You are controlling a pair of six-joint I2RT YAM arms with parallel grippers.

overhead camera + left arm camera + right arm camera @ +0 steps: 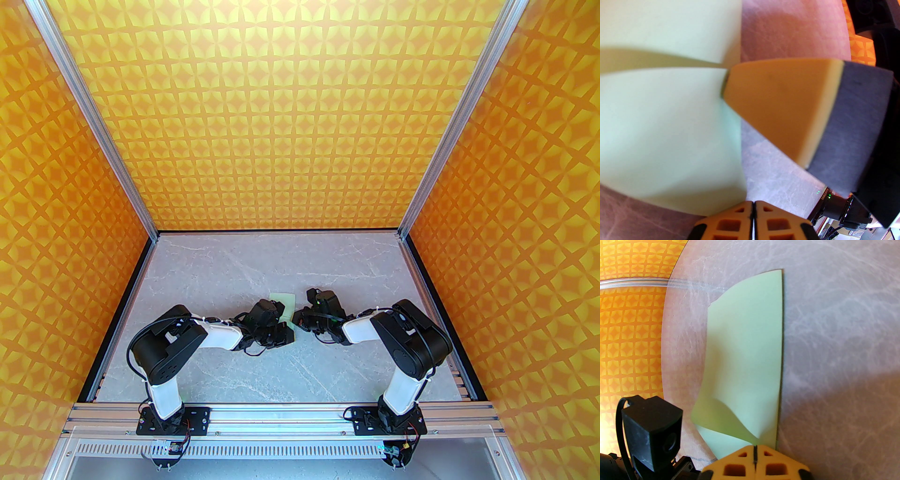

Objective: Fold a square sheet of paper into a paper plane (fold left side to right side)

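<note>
Across the grey table (211,272), the left arm (220,335) and right arm (361,328) bend inward, wrists low, meeting at the sheet of paper (745,352) mid-table. It looks light, limp and easily creased, best taken at an edge. The right gripper (754,447) is closed, its tip on the sheet's near end. The left gripper (753,207) is closed at the sheet's edge; I can't tell if it pinches it.

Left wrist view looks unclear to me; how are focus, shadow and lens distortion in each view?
Left wrist view: blurred, the sheet of paper too near the lens, a darker band across it. Right wrist view: sharper, paper edges bowed by the wide lens, shade on the table at lower right. Top external view: sharp, evenly lit.
</note>
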